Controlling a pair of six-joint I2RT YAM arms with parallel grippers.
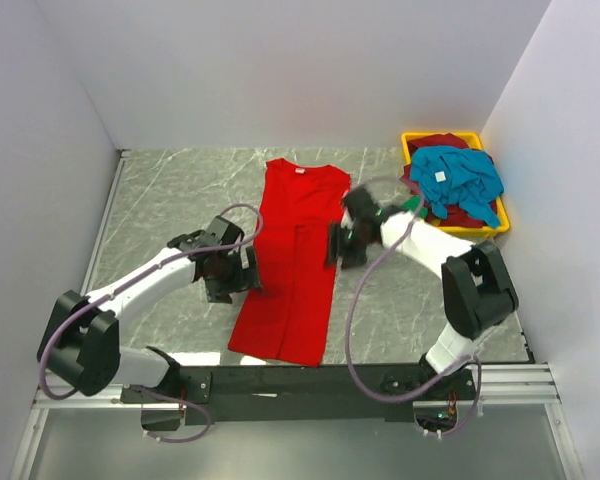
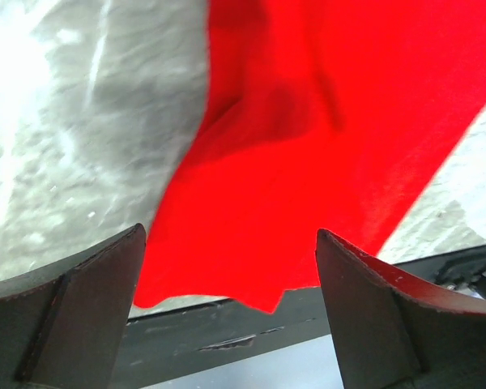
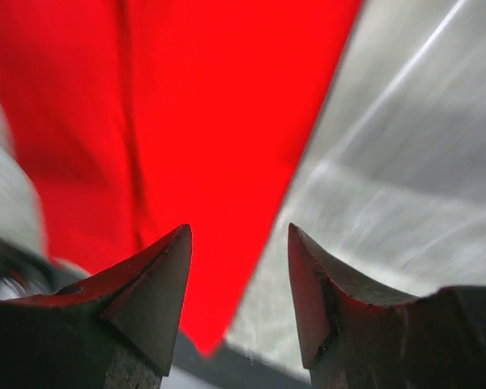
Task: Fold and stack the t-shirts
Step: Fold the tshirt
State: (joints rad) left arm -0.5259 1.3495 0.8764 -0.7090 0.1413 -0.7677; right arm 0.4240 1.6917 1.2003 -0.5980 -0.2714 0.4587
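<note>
Top view: the left arm is reaching forward and inward from its base, elbow bent. The left gripper (image 1: pixel 242 270) is sitting at the left edge of the red t-shirt (image 1: pixel 295 260). The right arm is folding back over itself, with the right gripper (image 1: pixel 342 243) at the shirt's right edge. The shirt is lying flat and lengthwise on the marble-pattern table (image 1: pixel 170 190), collar at the far end and hem near the arm bases. A yellow bin (image 1: pixel 412 138) is sitting in the far right corner, holding a teal t-shirt (image 1: pixel 460 180) on top of a maroon one (image 1: pixel 442 141).

Left wrist view: the left gripper (image 2: pixel 228 243) is hanging with its jaws wide apart and nothing between them. The fingers (image 2: pixel 81 308) are framing the red t-shirt (image 2: pixel 324 121) below; I can't tell whether they're touching it. This view is also showing a rumpled fold along the shirt's edge, which the top view isn't resolving.

Right wrist view: the right gripper (image 3: pixel 239 231) is pointing down at the shirt's straight right edge, jaws apart and clamping nothing. The red t-shirt (image 3: pixel 202 105) is filling the left side and bare table (image 3: pixel 405 162) the right. The bin is showing only from above.
</note>
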